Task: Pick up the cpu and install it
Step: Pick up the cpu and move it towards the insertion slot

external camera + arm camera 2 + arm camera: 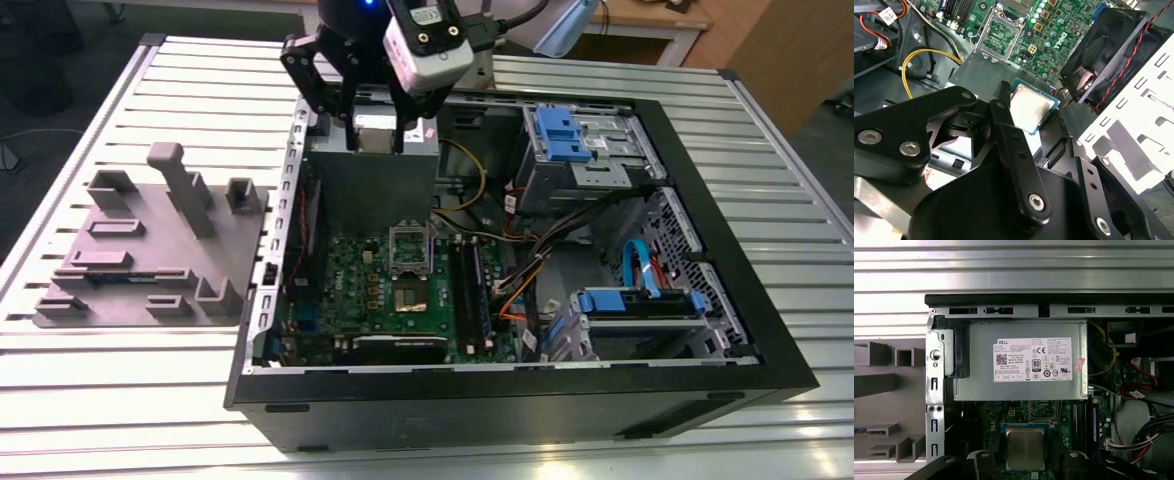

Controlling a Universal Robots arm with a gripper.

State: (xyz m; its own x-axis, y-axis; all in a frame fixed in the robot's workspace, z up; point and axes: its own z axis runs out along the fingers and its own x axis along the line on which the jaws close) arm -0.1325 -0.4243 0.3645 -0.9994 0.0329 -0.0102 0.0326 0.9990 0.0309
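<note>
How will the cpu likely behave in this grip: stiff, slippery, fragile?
Probably rigid: the cpu looks like a flat metal-topped plate. Likely light, being thin. Its smooth lid and edge-only hold in the gripper suggest it might slip or tilt.

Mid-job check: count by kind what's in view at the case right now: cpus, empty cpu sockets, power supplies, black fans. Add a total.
cpu: 1
empty cpu socket: 1
power supply: 1
black fan: 1
Total: 4
</note>
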